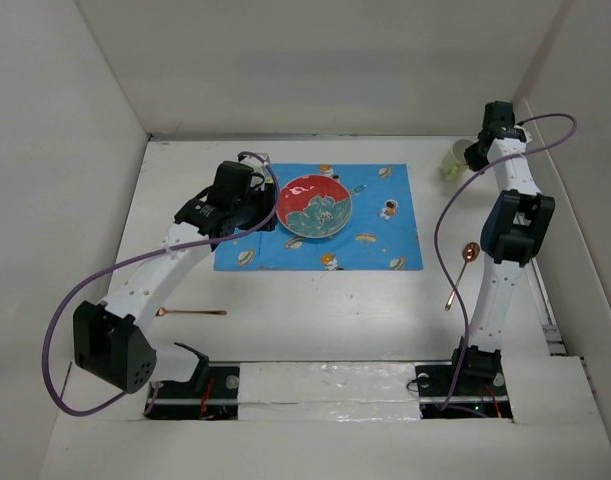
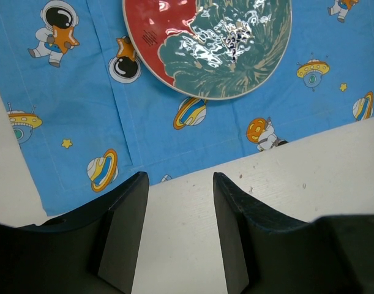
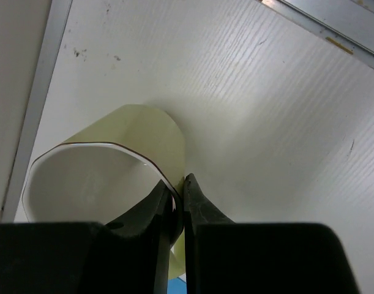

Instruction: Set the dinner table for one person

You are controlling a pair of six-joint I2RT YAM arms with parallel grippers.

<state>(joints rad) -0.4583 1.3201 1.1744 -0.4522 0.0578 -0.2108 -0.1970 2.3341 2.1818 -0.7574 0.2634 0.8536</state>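
Note:
The white dinner table [image 1: 315,310] carries a blue cartoon-print mat [image 1: 385,235] with a red and teal plate [image 1: 314,208] on it. My left gripper [image 1: 255,215] is open and empty, high over the mat's near left edge, just short of the plate. In the left wrist view the left gripper [image 2: 177,177] hangs over bare table [image 2: 309,177] below the plate [image 2: 211,43]. My right gripper [image 1: 473,155] is at the far right, shut on the wall of a pale yellow-green cup [image 1: 453,158], one finger inside and one outside; the cup [image 3: 113,159] and the right gripper [image 3: 179,184] show in the right wrist view.
A copper spoon [image 1: 463,270] lies right of the mat, beside the right arm. A second thin copper utensil [image 1: 190,312] lies near the left arm at the front left. Low white walls [image 1: 75,200] close in the table. The mat [image 2: 82,110] fills the left wrist view's upper part.

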